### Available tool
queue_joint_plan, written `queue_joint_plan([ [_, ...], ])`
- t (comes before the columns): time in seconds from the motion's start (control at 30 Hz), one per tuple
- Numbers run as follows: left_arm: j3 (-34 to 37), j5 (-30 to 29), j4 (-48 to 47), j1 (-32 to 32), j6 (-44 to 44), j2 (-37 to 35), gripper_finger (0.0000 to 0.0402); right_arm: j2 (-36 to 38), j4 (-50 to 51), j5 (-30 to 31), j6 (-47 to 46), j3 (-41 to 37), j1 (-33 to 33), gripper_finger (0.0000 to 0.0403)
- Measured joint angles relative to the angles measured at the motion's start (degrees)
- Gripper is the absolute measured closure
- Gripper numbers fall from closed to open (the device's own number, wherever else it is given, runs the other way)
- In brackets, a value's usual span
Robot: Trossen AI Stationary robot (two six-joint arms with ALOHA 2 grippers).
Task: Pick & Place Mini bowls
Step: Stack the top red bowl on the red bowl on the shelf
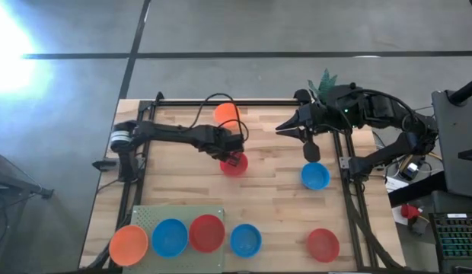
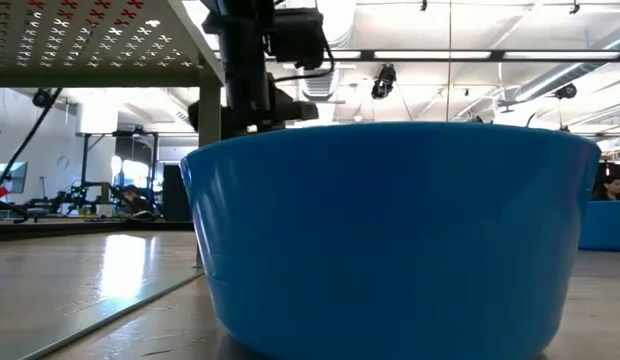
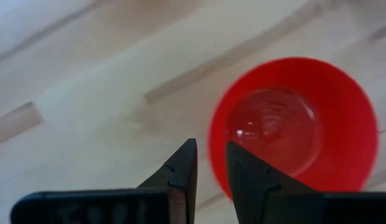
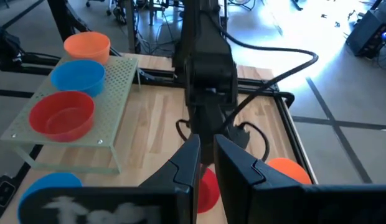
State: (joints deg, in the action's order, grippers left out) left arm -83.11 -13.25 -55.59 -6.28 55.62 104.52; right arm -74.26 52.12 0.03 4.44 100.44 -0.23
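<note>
My left gripper (image 1: 234, 157) reaches down to a red mini bowl (image 1: 234, 164) in the middle of the table; the left wrist view shows this bowl (image 3: 292, 124) from above. An orange bowl (image 1: 227, 113) stands just beyond it. A blue bowl (image 1: 315, 176), a red bowl (image 1: 323, 243) and another blue bowl (image 1: 245, 240) sit on the wood. An orange bowl (image 1: 129, 243), a blue bowl (image 1: 170, 237) and a red bowl (image 1: 207, 232) rest on the green perforated rack (image 1: 179, 212). My right gripper (image 1: 285, 128) hovers shut near the far right, touching nothing. My left gripper (image 3: 210, 163) comes from above, pointing down, at the red bowl's rim (image 3: 213, 134) on the side away from the bowl's middle. The rim lies below the two fingertips, one finger over the bowl and one outside. The bowl is still on the table.
A green plant (image 1: 325, 79) stands at the far right corner behind my right arm. In the low view a blue bowl (image 2: 390, 230) fills the foreground and hides most of the table. Black frame rails (image 1: 350, 190) edge the table. Bare wood lies between the middle and the near bowls.
</note>
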Motion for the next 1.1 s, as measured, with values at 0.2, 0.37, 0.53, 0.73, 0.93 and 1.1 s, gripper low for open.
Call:
queue_joint_plan([
  [0.2, 0.00, 0.32, 1.16, -0.15, 0.19, 2.70, 0.0326, -0.03, 0.00, 0.02, -0.01, 0.00, 0.00, 0.0360],
  [0.37, 0.00, 0.25, 1.48, -0.45, 0.12, 3.83, 0.0326, -0.04, -0.02, 0.02, 0.01, 0.00, 0.00, 0.0360],
  [0.53, 0.85, 0.35, 2.07, -0.86, 0.06, 3.99, 0.0326, -0.07, -0.02, 0.04, 0.03, 0.00, 0.00, 0.0360],
  [0.73, 3.58, 0.79, 4.26, -0.87, 0.08, 4.23, 0.0326, -0.07, -0.02, 0.09, 0.27, 0.00, 0.00, 0.0360],
  [0.93, 5.56, 1.69, 7.95, -0.87, 0.09, 4.23, 0.0326, -0.07, -0.02, 0.11, 0.27, -0.02, -0.02, 0.0360],
  [1.1, 7.03, 2.33, 8.71, -0.92, 0.08, 4.23, 0.0330, -0.07, -0.02, 0.11, 0.25, 0.00, -0.02, 0.0360],
])
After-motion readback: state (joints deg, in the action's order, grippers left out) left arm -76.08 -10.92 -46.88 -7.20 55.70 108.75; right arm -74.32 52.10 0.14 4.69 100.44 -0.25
